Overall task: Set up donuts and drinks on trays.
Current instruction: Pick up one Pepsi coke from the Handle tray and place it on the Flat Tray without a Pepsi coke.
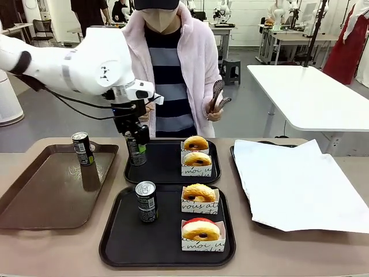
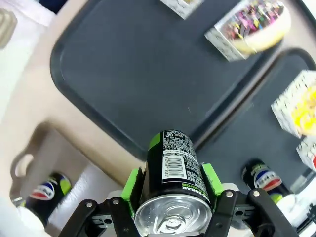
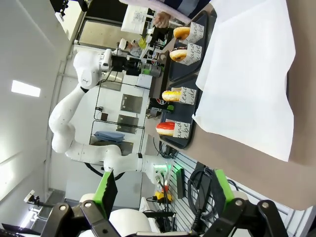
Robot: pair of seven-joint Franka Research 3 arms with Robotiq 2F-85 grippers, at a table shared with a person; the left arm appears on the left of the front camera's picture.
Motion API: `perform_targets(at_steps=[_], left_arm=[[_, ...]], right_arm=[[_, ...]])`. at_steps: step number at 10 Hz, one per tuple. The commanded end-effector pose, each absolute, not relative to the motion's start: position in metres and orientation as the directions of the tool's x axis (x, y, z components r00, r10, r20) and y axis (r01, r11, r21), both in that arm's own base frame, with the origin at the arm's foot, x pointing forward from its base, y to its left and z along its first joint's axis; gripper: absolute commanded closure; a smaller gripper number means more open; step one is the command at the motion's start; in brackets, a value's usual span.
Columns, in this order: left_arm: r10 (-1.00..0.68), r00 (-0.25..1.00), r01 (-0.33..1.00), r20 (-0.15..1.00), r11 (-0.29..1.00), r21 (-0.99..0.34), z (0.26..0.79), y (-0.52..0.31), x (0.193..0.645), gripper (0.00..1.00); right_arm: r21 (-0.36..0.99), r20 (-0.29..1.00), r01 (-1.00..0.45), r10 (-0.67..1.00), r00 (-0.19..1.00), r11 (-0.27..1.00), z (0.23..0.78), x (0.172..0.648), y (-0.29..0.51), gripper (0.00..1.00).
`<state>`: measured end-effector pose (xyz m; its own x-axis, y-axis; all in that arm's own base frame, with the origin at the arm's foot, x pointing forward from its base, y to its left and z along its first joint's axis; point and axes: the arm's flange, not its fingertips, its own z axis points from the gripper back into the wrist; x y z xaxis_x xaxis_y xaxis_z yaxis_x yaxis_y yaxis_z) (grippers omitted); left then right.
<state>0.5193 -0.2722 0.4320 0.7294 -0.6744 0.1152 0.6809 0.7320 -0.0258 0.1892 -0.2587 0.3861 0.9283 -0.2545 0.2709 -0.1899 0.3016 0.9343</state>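
Your left gripper (image 2: 170, 195) clamps a can (image 2: 174, 173) squarely between both green pads (image 2: 130, 190), over the far tray (image 1: 164, 170); right gripper (image 3: 163, 190) fingers spread wide, empty

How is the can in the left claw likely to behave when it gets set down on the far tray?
The can is tall and slim, so it probably tips easily if released tilted. On its side the round body would likely roll. Its smooth printed wall looks slippery, though the left claw has green pads on both sides. The far tray looks flat.
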Motion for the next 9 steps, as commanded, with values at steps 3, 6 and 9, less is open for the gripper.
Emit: perform_targets(at_steps=[3, 6, 9], left_arm=[[-0.618, 0.772, 0.618, 0.151, 0.785, 0.049, 0.410, -0.290, 0.552, 0.40], [-0.588, 0.799, 0.589, 0.127, 0.807, 0.040, 0.389, -0.286, 0.565, 0.40], [-0.587, 0.803, 0.588, 0.105, 0.809, 0.028, 0.378, -0.285, 0.570, 0.40]], right_arm=[[0.932, 0.287, -0.209, -0.253, 0.924, 0.296, 0.387, 0.188, -0.260, 0.00], [0.932, 0.287, -0.209, -0.253, 0.924, 0.296, 0.387, 0.188, -0.260, 0.00], [0.932, 0.287, -0.209, -0.253, 0.924, 0.296, 0.387, 0.188, -0.260, 0.00]])
